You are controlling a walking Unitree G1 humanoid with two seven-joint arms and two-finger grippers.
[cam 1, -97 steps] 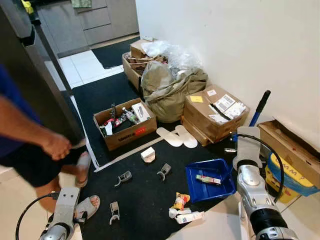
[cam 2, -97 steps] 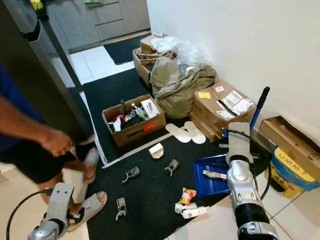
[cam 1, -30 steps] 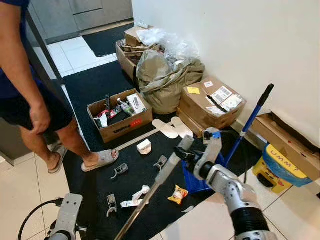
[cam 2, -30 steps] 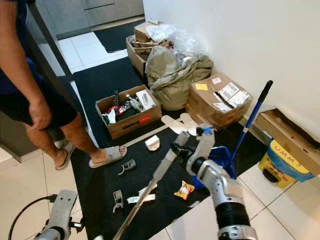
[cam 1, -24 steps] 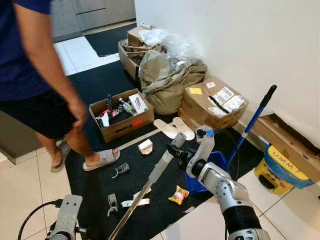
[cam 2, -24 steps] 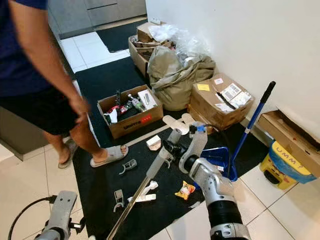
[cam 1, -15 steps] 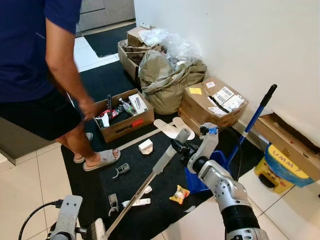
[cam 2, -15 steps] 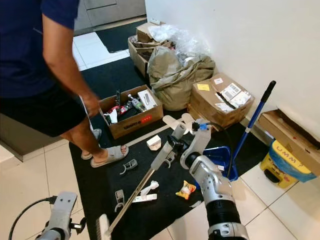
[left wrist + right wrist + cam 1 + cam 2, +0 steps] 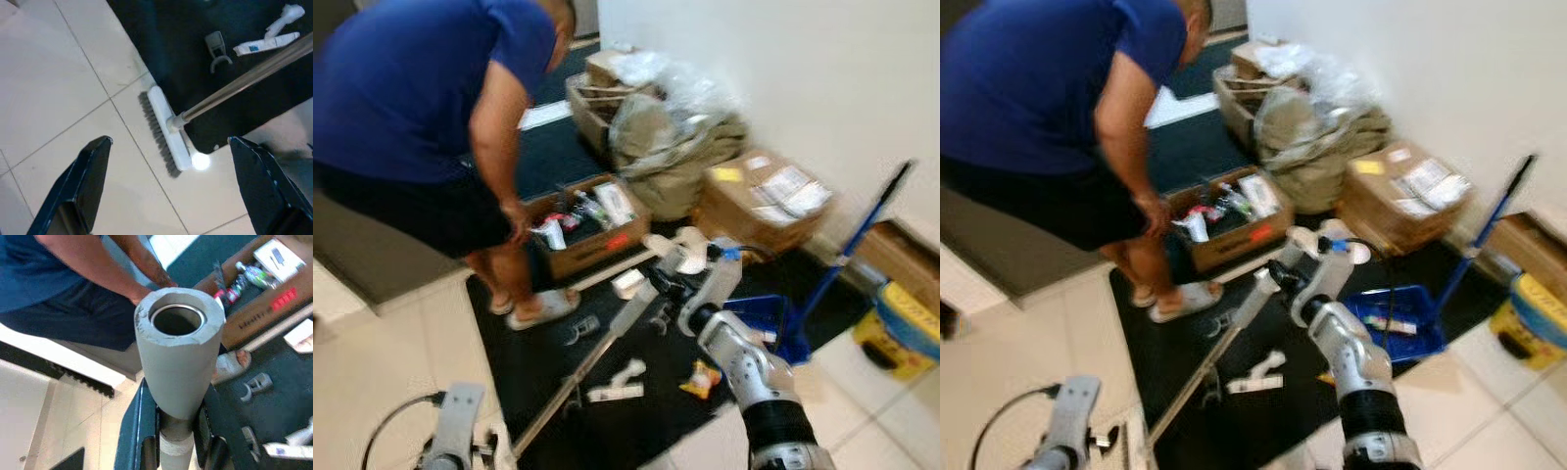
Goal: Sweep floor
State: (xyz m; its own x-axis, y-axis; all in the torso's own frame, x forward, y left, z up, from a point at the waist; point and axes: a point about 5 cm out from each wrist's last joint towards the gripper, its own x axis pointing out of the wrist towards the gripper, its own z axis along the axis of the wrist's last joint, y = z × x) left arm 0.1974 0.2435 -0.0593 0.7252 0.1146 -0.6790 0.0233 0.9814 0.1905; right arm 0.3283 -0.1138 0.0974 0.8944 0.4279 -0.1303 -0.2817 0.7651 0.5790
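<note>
While clamped near its grey grip end by the right gripper (image 9: 177,450), fingers pressed to either side of the shaft, broom (image 9: 607,345) slanting down across the black mat (image 9: 548,362) to a white brush head (image 9: 167,129) resting at the mat's edge, partly on pale tile (image 9: 73,98). Head about where it was half a second ago, still just showing at the bottom of the head views; a sweep stroke apparently under way, drawing across the mat. Crumpled white wrapper (image 9: 617,384) lying just beside the shaft, orange snack packet (image 9: 704,377) near the robot's forearm, small grey clips (image 9: 217,46) scattered on the mat, none yet gathered. Blue dustpan (image 9: 1400,323) with its upright handle near the wall on the robot's right, something small already lying in it; litter well apart from it, so most of the job judged undone. Left gripper (image 9: 171,191) low over the tile near the brush head, fingers wide apart, holding nothing. Person (image 9: 440,127) in blue shirt now bent over the open cardboard box (image 9: 582,240), one hand reaching toward it, sandalled foot on the mat near the broom's path, closer in than a second ago: a reason for short, careful strokes. Head views blurred, camera apparently moving.
</note>
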